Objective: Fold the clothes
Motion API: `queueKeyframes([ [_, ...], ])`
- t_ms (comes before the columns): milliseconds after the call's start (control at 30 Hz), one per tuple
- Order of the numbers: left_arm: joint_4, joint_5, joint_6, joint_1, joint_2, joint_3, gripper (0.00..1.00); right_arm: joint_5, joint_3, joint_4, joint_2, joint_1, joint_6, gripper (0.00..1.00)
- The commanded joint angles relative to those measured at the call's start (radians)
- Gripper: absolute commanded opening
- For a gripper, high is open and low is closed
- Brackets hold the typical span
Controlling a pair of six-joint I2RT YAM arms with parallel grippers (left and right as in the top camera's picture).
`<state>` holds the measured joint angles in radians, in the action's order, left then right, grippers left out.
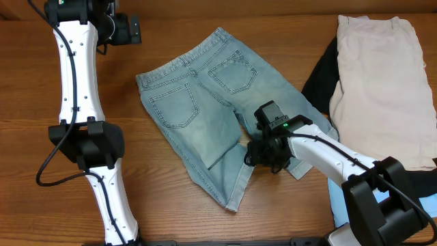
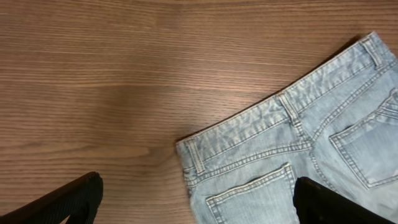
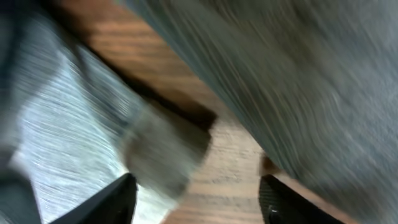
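The light-blue denim shorts [image 1: 205,102] lie flat in the middle of the table, back pockets up, waistband toward the far edge. My right gripper [image 1: 263,156] is low at the shorts' left leg hem, open, with blurred denim [image 3: 74,124] and bare wood between its fingers [image 3: 198,205]. My left gripper [image 1: 134,30] is open and empty above the table's far left. Its wrist view shows the shorts' waistband corner [image 2: 199,155] between the open fingers [image 2: 198,205]. Beige shorts [image 1: 382,75] lie at the right over a black garment [image 1: 321,75]. A sky-blue garment [image 1: 341,205] shows at the near right.
The left arm's white links [image 1: 78,82] stretch along the left side of the wooden table [image 1: 171,198]. The right arm's elbow is at the near right corner over the sky-blue garment.
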<state>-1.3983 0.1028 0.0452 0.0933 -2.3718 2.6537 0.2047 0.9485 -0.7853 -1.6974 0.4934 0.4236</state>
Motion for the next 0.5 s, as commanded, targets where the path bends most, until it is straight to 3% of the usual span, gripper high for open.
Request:
queueKeyframes([
  [0,0.005,-0.028,-0.023,-0.001,0.004,-0.008,1.00,0.008,0.000,0.032,0.001,0.007,-0.037,0.58],
  [167,0.004,-0.028,-0.023,-0.001,0.004,-0.008,1.00,0.022,0.000,0.067,0.001,0.018,-0.059,0.33],
  [267,0.004,-0.028,-0.023,-0.001,0.004,-0.008,1.00,0.021,0.000,0.059,0.001,0.019,-0.058,0.04],
  [467,0.004,-0.028,-0.023,-0.001,0.004,-0.008,1.00,0.021,0.001,0.017,0.024,0.014,-0.007,0.04],
])
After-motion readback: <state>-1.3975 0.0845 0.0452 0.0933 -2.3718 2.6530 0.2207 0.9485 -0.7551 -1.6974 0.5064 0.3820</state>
